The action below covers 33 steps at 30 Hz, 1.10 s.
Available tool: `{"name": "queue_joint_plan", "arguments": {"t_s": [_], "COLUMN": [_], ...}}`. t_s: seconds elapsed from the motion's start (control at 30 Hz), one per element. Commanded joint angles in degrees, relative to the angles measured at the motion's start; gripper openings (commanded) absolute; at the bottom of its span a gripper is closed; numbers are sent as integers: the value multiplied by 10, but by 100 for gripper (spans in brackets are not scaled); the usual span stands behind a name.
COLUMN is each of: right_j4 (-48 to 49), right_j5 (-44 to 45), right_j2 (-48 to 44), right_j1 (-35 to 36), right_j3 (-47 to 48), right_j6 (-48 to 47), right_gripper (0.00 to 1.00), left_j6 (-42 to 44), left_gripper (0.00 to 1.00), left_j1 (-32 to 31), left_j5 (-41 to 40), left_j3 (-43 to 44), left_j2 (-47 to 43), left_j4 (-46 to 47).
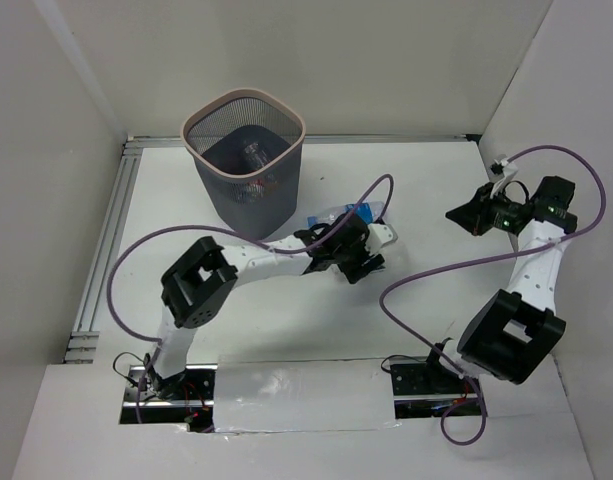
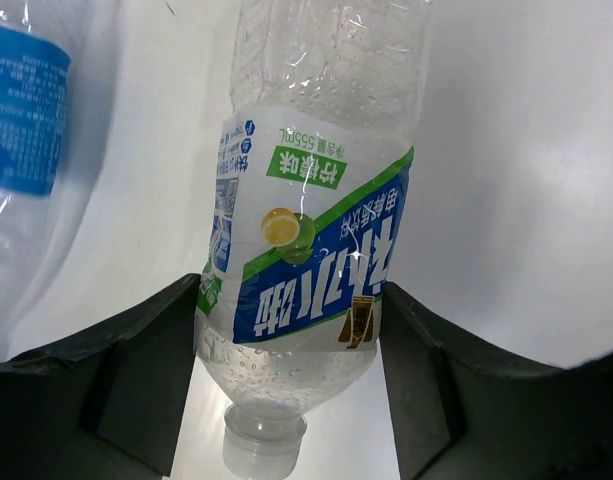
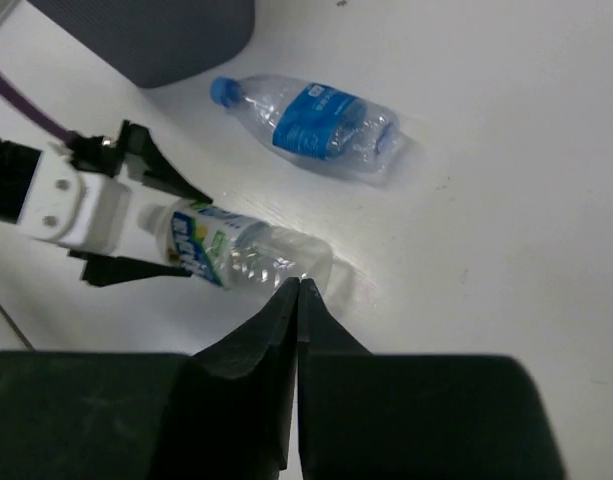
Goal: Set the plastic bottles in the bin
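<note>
Two fingers [image 2: 136, 390] of my left gripper [image 2: 291, 300] stand partly spread, one on each side of a small clear plastic bottle with a green, white and blue label [image 2: 306, 250]. They pinch it across the label. Its pale cap points back toward my wrist and its base points away. From the right wrist view, this bottle lies level and low over the white tabletop [image 1: 426, 180]. I cannot tell whether it rests on the surface or is just clear of it.

My right gripper [image 3: 297, 290] has its dark fingers [image 3: 276, 330] pressed together with nothing between them. Seen through its own camera, the tips line up with the base end of the held bottle. From above, this gripper sits well apart to the right of it.

Just beyond my left gripper a second clear plastic bottle with a blue label and blue cap [image 3: 316, 125] lies on its side on the tabletop, untouched.

Further out, at the far left, stands the dark grey wire-mesh bin with a pinkish rounded-square rim [image 1: 286, 110], upright. At least one clear bottle in the bin [image 1: 254, 155] shows through the opening. The count inside cannot be determined.
</note>
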Motion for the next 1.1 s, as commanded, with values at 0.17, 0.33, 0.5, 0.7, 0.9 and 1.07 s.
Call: {"name": "queue_joint_plan", "arguments": {"t_s": [0.17,0.33,0.5,0.7,0.9,1.07], "right_j4": [63,69,126,203,180,180], "right_j5": [-71,-47,29,147,178,226], "right_j2": [13,19,6,14,98,173], "right_j1": [26,73,159,258,355,408], "right_j3": [28,48,35,36,66,87], "right_j6": [27,9,35,64,-156,-332], "right_gripper": [24,47,58,84,100,100], "left_j6": [-13,-76,-122,-104,-112,-123], "left_gripper": [0,0,2,9,100,100], "left_j1": [47,139,226,295,329,334], "left_j5": [32,24,-91,-126,-179,-146], "left_j3": [48,64,21,14,57,116], "left_j2": [-200,-269,-342,-328,-287,-309], "left_j4": [-36,13,89,53,-5,-60]}}
